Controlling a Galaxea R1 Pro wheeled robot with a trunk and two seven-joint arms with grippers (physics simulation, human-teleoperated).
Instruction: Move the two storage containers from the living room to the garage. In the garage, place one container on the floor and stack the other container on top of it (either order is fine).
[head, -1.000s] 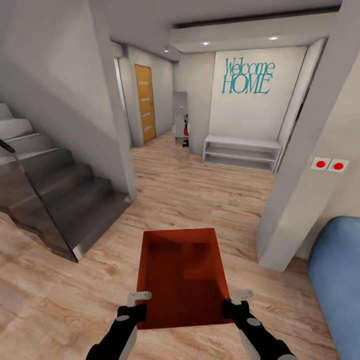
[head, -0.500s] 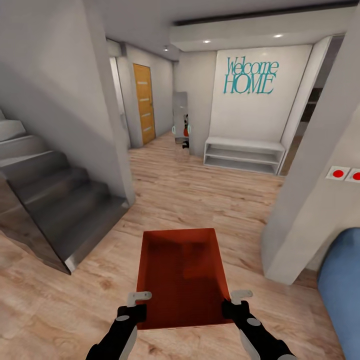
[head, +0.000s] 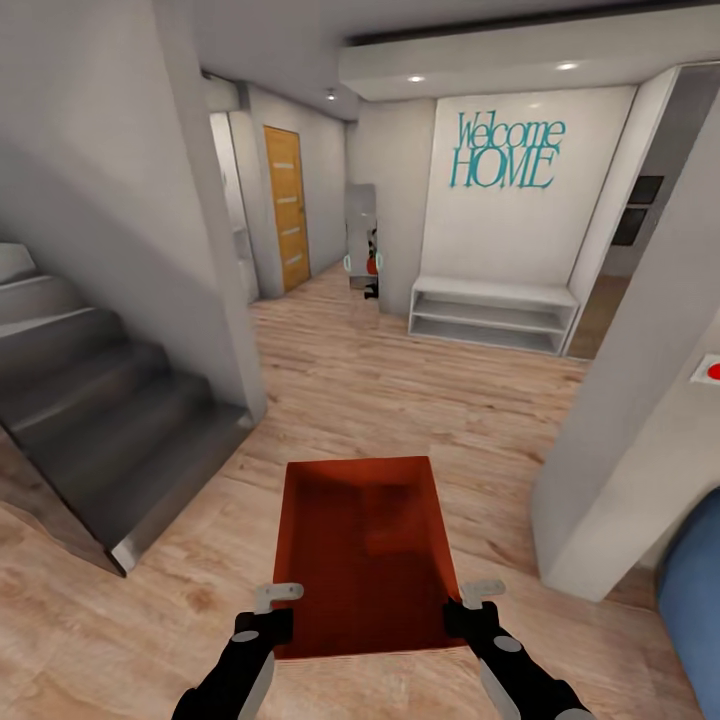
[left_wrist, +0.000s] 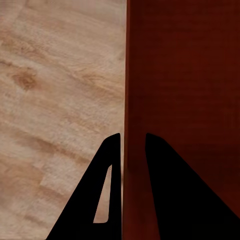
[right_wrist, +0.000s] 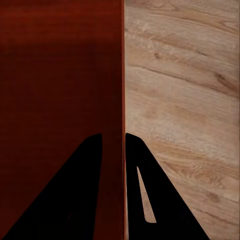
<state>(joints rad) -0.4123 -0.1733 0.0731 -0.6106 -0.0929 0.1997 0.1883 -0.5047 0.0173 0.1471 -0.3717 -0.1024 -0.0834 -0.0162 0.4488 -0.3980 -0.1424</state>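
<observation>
Transit step: one storage container carried low in front over wood-plank flooring. Left gripper and right gripper each clamp a side wall near the rear corners. Hallway ahead; next, drive on toward the garage, holding the load level.

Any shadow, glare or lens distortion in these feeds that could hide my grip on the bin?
Head view: wide-angle bend at the walls, soft shadow inside the bin, no glare. Left wrist view: gripper fingers are black silhouettes astride the bin wall, wood floor slightly soft. Right wrist view: the same for that gripper.
</observation>
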